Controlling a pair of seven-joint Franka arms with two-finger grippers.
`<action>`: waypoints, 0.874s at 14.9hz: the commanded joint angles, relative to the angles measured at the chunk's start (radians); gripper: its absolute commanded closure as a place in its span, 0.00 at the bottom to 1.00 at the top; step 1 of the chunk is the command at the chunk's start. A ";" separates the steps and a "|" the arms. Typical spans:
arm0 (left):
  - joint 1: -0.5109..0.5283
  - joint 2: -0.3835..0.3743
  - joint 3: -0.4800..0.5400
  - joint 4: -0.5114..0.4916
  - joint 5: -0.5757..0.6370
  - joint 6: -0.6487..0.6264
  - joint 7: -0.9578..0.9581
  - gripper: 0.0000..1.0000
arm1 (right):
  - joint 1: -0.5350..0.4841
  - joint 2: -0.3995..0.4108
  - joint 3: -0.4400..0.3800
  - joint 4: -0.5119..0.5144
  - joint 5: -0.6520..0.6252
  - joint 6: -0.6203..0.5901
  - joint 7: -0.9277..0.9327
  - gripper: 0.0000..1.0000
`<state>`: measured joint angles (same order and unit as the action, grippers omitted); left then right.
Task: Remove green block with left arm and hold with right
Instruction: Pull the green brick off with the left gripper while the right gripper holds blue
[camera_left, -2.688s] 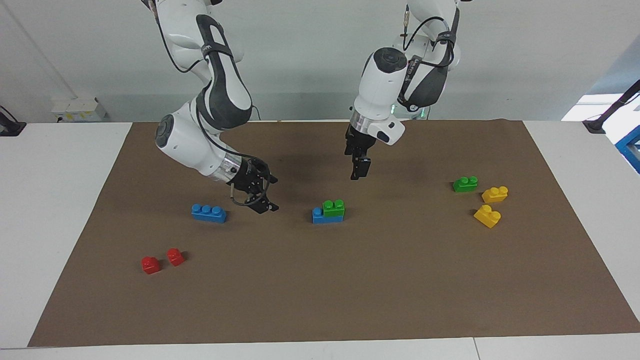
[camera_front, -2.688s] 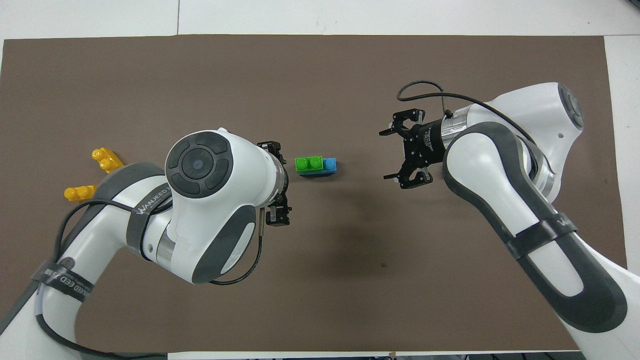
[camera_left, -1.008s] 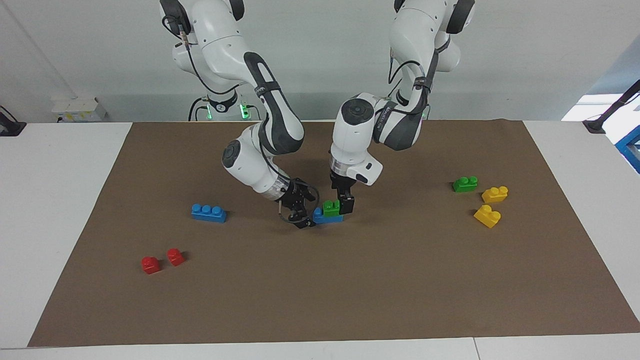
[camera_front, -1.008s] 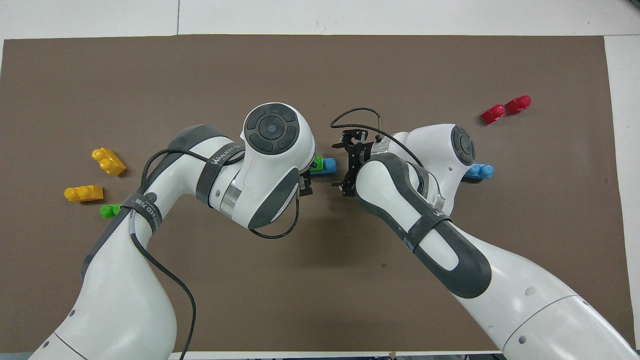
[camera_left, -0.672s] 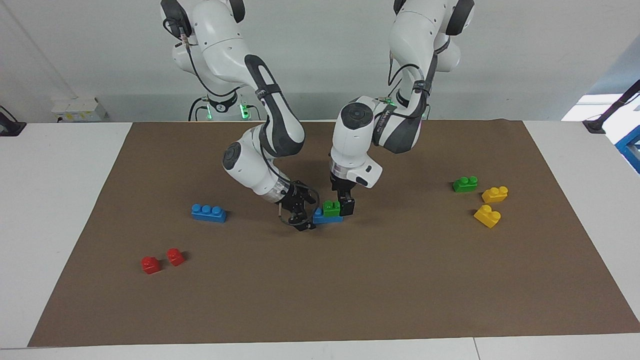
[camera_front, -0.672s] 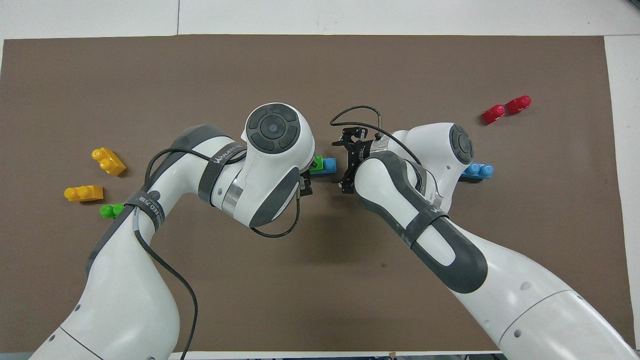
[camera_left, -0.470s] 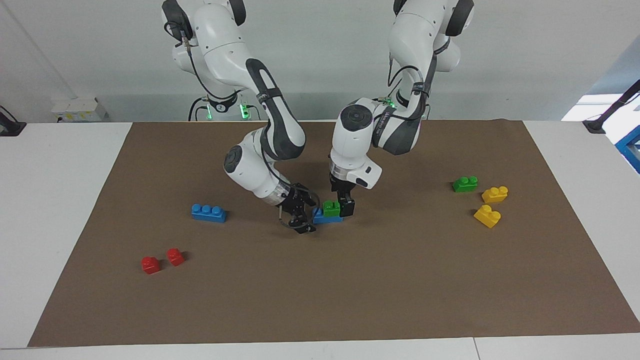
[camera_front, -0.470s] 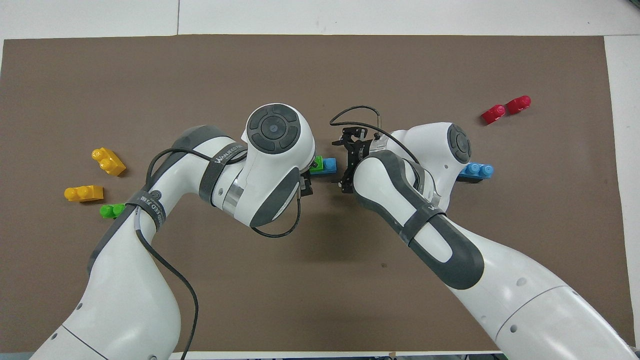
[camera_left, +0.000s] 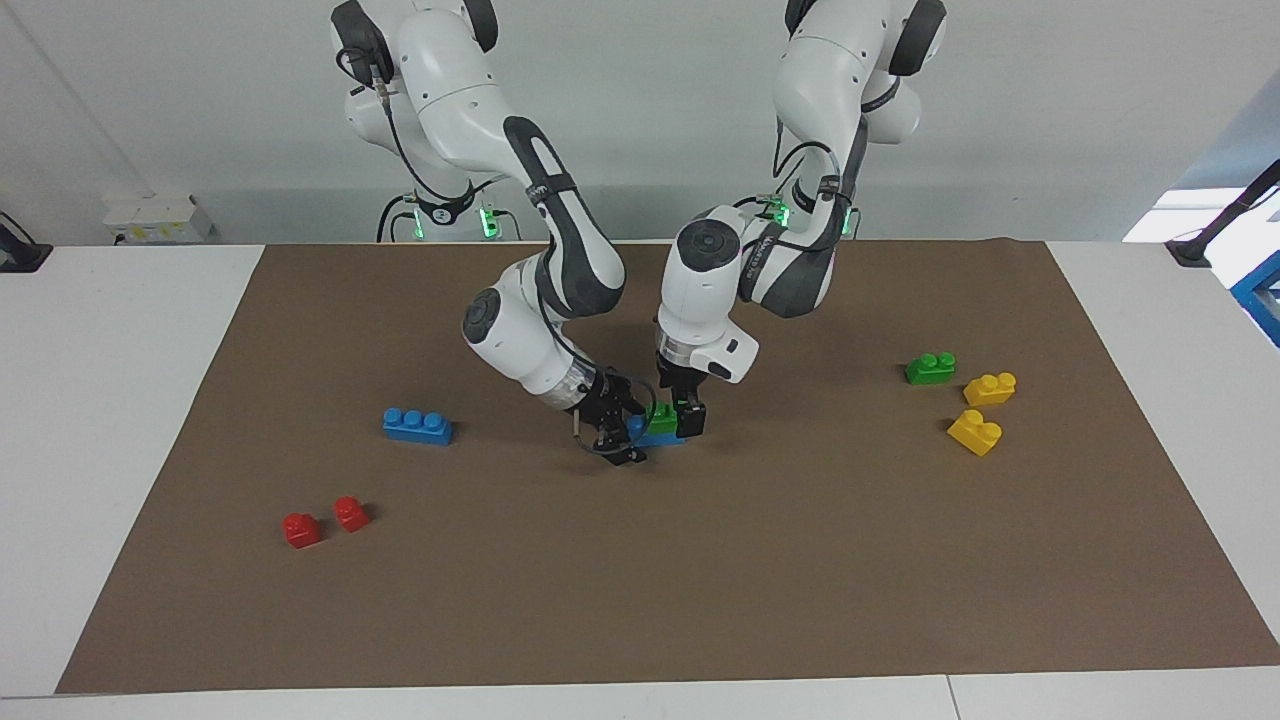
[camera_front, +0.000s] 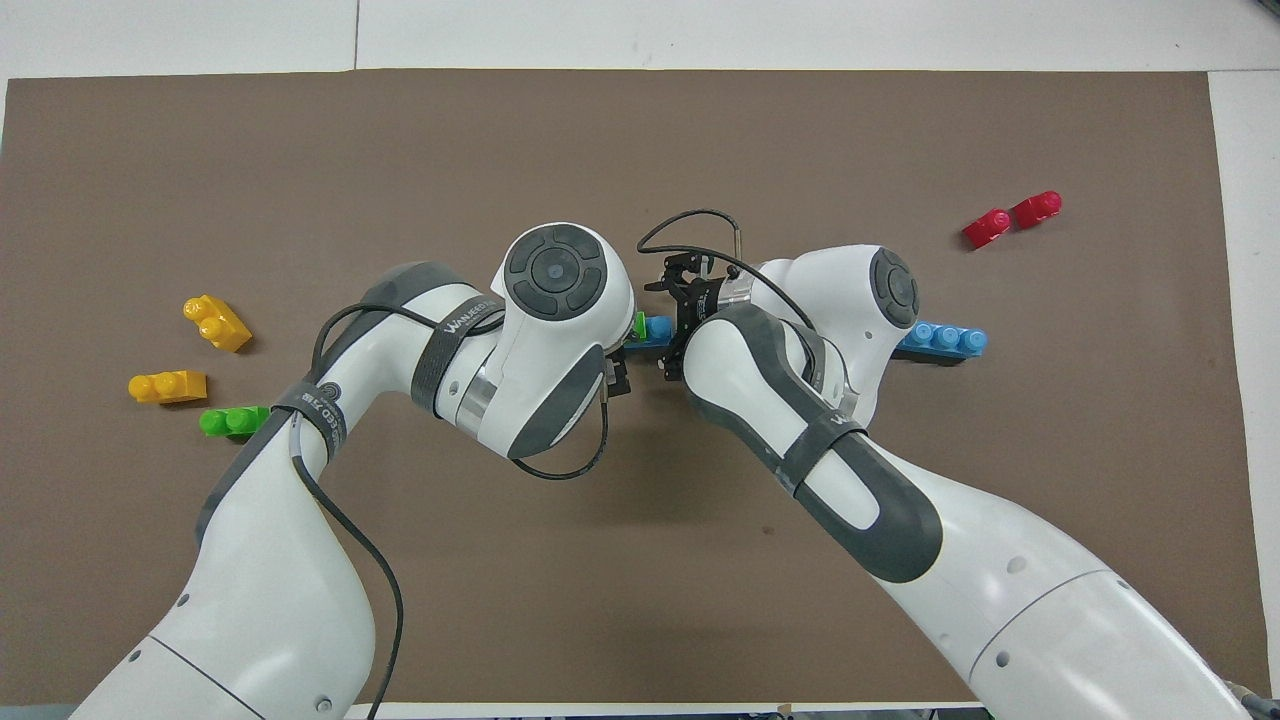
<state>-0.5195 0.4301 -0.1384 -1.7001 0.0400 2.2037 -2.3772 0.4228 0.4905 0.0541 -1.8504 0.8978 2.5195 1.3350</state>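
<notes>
Brown mat (camera_left: 700, 560) mid-table: your green block (camera_left: 662, 417) sits on a blue brick (camera_left: 660, 436). Left gripper (camera_left: 686, 420) points down at it, right gripper (camera_left: 618, 437) slants onto the brick's end; grip of both unreadable. Counted elsewhere: one blue three-stud brick (camera_left: 418, 426), one green brick (camera_left: 930, 368), two yellow bricks (camera_left: 975, 431), two red bricks (camera_left: 302, 529).

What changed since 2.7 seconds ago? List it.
Both arms swung in and down to the stack mid-mat. The left gripper is now at the green block, and the right gripper is at the end of the blue brick beneath. The block remains seated on the brick, and the other bricks are unmoved.
</notes>
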 joint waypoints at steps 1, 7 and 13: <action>-0.013 -0.007 0.008 -0.027 0.023 0.019 -0.027 0.00 | 0.001 0.016 0.003 0.017 0.027 0.013 -0.008 0.22; -0.016 -0.008 0.008 -0.038 0.021 0.021 -0.028 0.00 | -0.004 0.016 0.001 0.016 0.026 0.002 -0.011 0.99; -0.020 -0.008 0.008 -0.038 0.023 0.039 -0.060 0.00 | -0.009 0.016 0.001 0.014 0.024 0.002 -0.017 1.00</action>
<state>-0.5226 0.4302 -0.1416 -1.7203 0.0427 2.2103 -2.3983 0.4220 0.4942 0.0532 -1.8477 0.8979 2.5191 1.3350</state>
